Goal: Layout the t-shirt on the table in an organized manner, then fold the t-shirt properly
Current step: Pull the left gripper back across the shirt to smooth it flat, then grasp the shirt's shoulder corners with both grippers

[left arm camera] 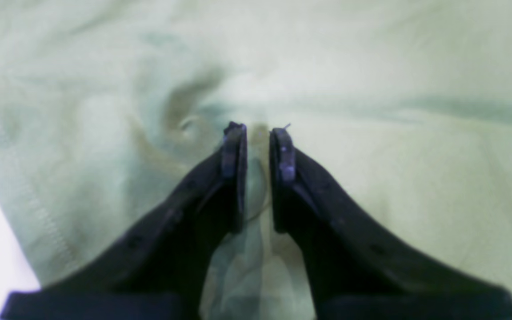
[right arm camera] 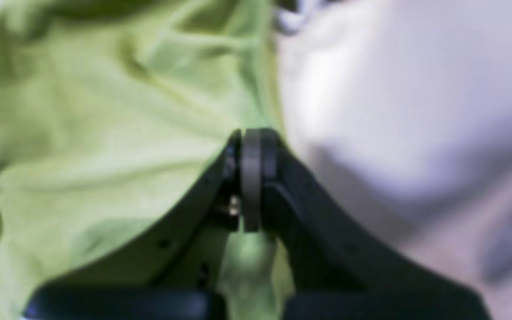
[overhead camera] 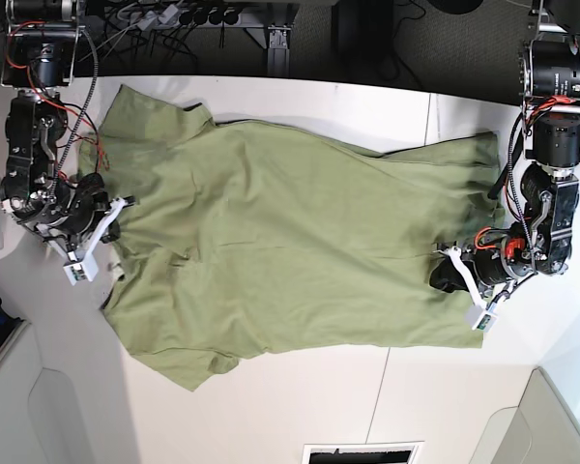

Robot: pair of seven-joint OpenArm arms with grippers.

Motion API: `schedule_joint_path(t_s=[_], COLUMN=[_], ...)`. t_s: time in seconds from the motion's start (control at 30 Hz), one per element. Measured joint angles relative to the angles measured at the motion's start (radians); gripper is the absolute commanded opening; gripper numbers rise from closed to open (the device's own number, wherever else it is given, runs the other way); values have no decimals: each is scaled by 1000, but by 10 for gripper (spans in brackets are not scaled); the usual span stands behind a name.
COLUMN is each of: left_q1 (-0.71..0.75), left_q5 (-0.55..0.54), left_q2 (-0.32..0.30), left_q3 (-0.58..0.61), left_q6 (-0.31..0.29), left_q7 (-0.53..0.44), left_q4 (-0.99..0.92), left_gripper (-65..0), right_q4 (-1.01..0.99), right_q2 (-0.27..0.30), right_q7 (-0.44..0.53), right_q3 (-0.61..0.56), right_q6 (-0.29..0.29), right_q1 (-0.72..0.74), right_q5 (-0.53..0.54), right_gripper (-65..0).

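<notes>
One t-shirt | spread on table | no legible writing

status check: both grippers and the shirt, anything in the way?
Left gripper slightly open over the olive-green cotton t-shirt. Right gripper shut at the shirt's edge. Shirt spread on white table, wrinkled. Nothing in the way.
</notes>
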Motion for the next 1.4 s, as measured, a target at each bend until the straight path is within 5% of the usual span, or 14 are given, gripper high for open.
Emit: schedule_joint_path(t_s=[0.27, 0.5, 0.77, 1.07, 1.23, 1.4], left_q1=[18, 161, 420, 616, 712, 793], left_q5=[-238, -346, -387, -389, -522, -543], left_q2=[-97, -171, -304, -295, -229, -132], left_q3=[1, 3, -10, -287, -453, -501], left_q6=[-4, -7, -11, -11, -10, -10], left_q7=[182, 256, 270, 270, 332, 357], left_q4=[35, 310, 558, 559, 559, 558], left_gripper=[-522, -512, -398, -395, -283, -276], right_q4=[-1, 14, 102, 227, 248, 248], right_q2=[88, 102, 106, 103, 103, 97], right_q7=[0, -18, -119, -182, -196, -230], right_q3=[2, 70, 294, 522, 552, 552], right_q6=[-38, -42, 50, 120, 121, 151], right_q1=[-2, -8, -95, -325, -398, -449], right_q5=[35, 154, 327, 482, 504, 583], right_gripper=[-650, -650, -650, -650, -650, -650])
